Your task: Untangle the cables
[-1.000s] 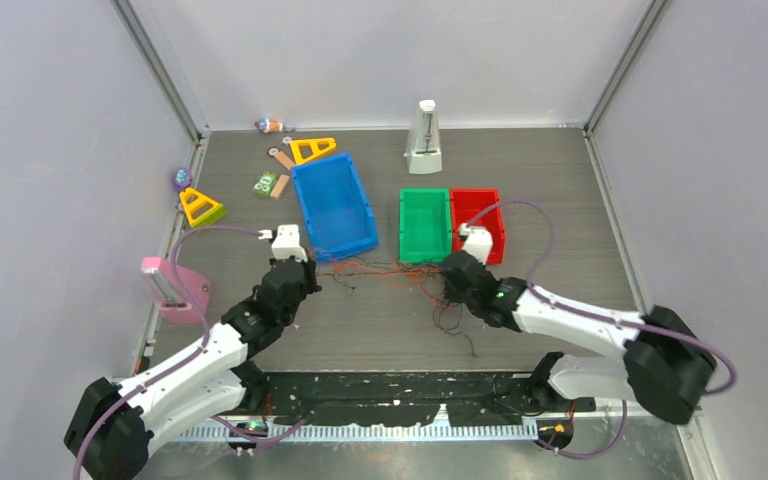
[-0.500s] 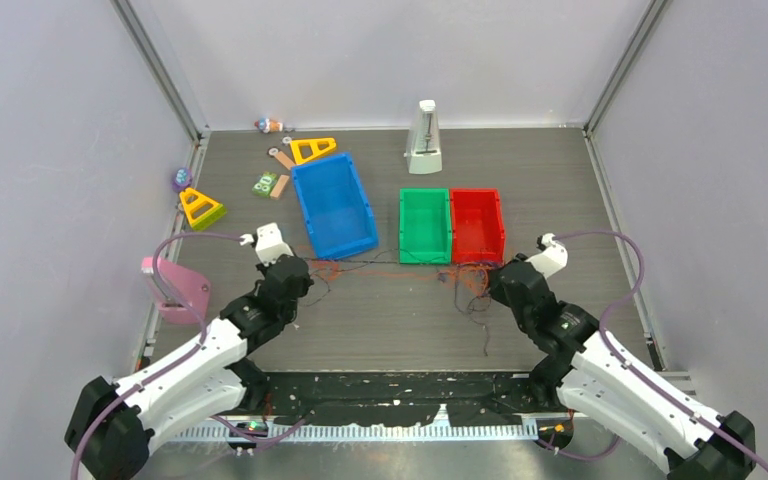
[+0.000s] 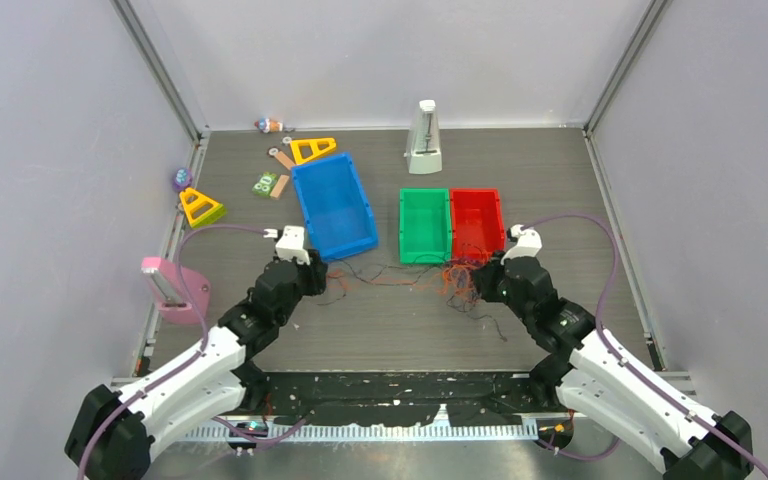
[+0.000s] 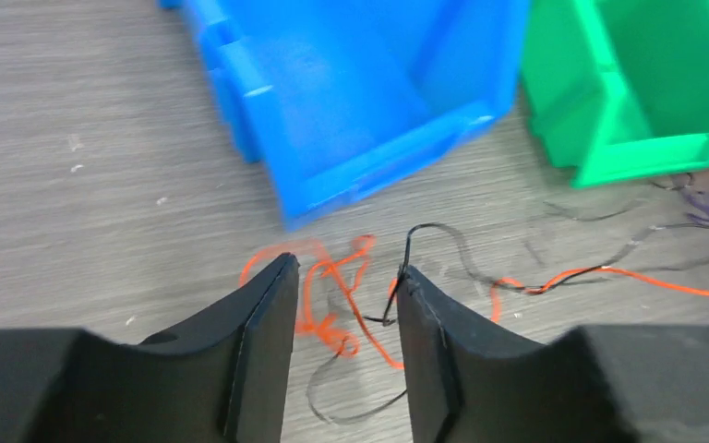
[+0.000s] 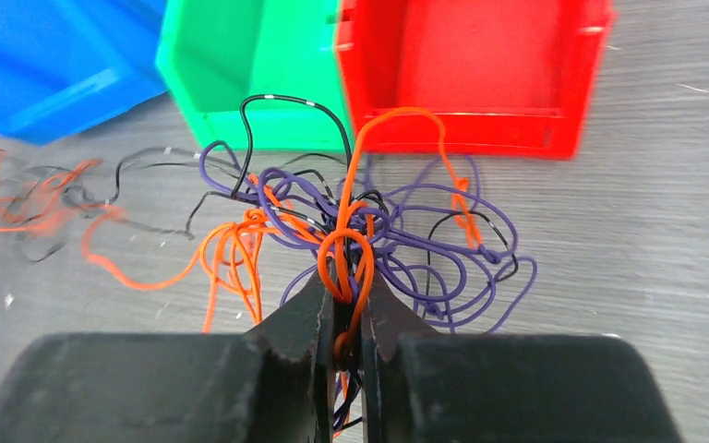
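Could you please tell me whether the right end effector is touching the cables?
Touching. The right wrist view shows orange loops of the cables pinched between the closed jaws of the right end effector.

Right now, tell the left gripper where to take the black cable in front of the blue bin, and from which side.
Take the black cable at its raised arch, just ahead of the open left gripper. Come from the near side with the jaws straddling the arch. There it seems to stand clear of the orange cable loops, so likely only it gets pinched.

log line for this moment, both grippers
left gripper: open, above cables | right gripper: shut on cables
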